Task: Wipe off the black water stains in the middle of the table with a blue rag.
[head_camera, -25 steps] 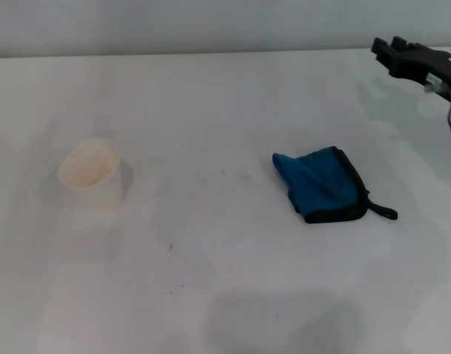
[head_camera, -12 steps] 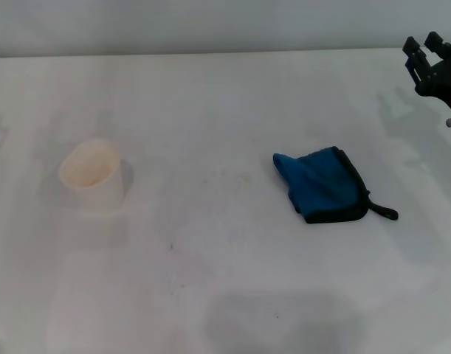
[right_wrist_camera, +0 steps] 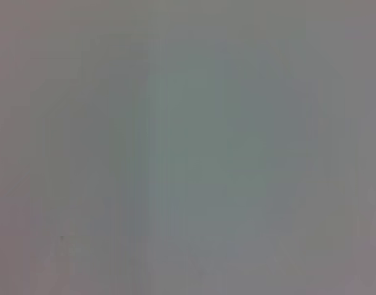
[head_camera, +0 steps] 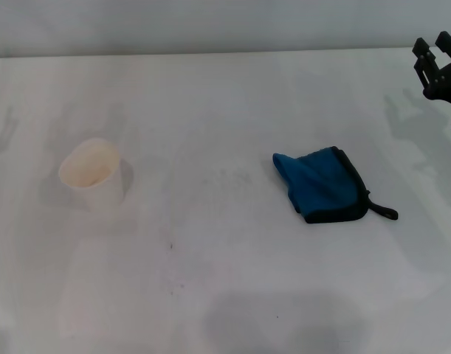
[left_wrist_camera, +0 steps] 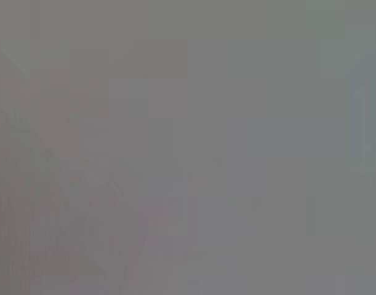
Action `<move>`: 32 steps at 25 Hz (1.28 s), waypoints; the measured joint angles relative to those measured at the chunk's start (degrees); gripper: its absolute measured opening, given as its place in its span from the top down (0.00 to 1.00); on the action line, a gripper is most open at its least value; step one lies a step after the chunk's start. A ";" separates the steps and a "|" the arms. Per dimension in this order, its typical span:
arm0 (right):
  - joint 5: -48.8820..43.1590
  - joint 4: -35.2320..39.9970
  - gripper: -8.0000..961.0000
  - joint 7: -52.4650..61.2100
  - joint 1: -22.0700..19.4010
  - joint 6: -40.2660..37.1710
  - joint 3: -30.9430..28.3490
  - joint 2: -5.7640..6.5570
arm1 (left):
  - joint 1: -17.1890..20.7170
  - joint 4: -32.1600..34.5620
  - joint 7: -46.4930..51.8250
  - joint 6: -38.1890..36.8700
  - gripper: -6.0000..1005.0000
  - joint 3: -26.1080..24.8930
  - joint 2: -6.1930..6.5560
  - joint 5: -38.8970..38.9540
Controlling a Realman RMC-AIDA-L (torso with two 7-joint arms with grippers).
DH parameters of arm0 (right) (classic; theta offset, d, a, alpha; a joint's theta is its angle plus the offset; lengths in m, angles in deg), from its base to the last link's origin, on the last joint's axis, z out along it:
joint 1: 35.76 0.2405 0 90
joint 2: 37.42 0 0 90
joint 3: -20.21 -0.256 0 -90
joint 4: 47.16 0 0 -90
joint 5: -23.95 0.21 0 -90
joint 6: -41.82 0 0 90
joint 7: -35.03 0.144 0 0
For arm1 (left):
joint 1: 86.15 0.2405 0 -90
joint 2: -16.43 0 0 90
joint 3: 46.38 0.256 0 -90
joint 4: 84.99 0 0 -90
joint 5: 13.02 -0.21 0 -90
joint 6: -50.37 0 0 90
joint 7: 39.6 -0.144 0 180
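The blue rag (head_camera: 321, 184) lies folded on the white table (head_camera: 225, 295), right of centre, with its black loop tab pointing to the right. No black puddle shows; the middle of the table has only faint grey smudges (head_camera: 226, 177) and a few tiny dark specks. My right gripper (head_camera: 438, 50) hangs at the far right edge of the head view, beyond and to the right of the rag, well clear of it, open and empty. My left gripper is out of view. Both wrist views show only plain grey.
A white paper cup (head_camera: 92, 175) stands upright on the left side of the table. The table's far edge (head_camera: 210, 53) runs along the top of the head view, in front of a grey wall.
My right gripper has moved to the right, farther from the rag and towards the edge of the view. The rag and the cup have not moved.
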 joint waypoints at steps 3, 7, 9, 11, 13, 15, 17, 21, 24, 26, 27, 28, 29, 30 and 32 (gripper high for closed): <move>-0.02 0.13 0.60 -1.37 0.22 -0.67 -0.24 0.19 | -0.80 0.03 0.00 1.98 0.13 -0.23 -0.05 0.15; -0.05 0.21 0.60 -3.72 0.37 -1.30 -1.19 0.24 | -1.52 0.10 -0.55 3.63 0.13 -0.02 -0.06 0.18; -0.07 0.37 0.60 -4.37 0.26 -1.18 -1.38 0.23 | -1.51 0.24 -1.74 3.60 0.13 -0.13 -0.08 0.24; -0.08 0.44 0.60 -4.51 0.14 -1.12 -1.54 0.25 | -1.21 0.90 -2.96 3.42 0.13 -0.33 -0.12 0.68; -0.08 0.46 0.60 -4.53 0.11 -1.10 -2.19 0.34 | -0.72 1.76 -3.39 3.27 0.13 -0.38 -0.11 1.78; -0.08 0.47 0.60 -4.52 0.08 -1.10 -3.32 0.40 | -0.26 2.13 -3.72 3.10 0.13 -0.38 -0.13 2.94; -0.08 0.24 0.60 -4.42 0.09 -1.21 -4.63 0.39 | -0.10 2.17 -4.61 3.16 0.13 -0.38 -0.16 3.47; -0.09 -0.08 0.60 -4.38 -0.09 -1.19 -5.60 0.24 | 0.33 2.23 -5.53 2.82 0.13 -0.34 -0.16 3.65; -0.19 -0.10 0.60 -4.47 -0.42 -0.37 -5.61 0.15 | 0.98 2.23 -5.85 1.80 0.13 -0.36 -0.15 3.99; -0.23 -0.11 0.60 -4.48 -0.60 0.16 -5.60 0.16 | 1.53 2.23 -6.28 1.18 0.13 -0.38 -0.14 4.20; -0.24 -0.11 0.60 -4.52 -0.74 0.47 -5.60 0.19 | 1.74 2.23 -6.40 0.91 0.13 -0.40 -0.14 4.28; -0.25 -0.12 0.60 -4.56 -0.89 0.67 -5.61 0.24 | 2.05 2.23 -6.59 0.61 0.13 -0.45 -0.14 4.57; -0.26 -0.12 0.60 -4.57 -1.03 0.81 -5.62 0.27 | 2.22 2.23 -6.78 0.45 0.13 -0.51 -0.14 5.03; -0.25 -0.13 0.60 -4.58 -1.17 0.95 -5.63 0.31 | 2.34 2.23 -6.94 0.38 0.13 -0.53 -0.14 5.56; -0.26 -0.13 0.60 -4.59 -1.48 1.10 -5.63 0.31 | 2.62 2.61 -7.62 0.10 0.13 -0.56 -0.16 7.64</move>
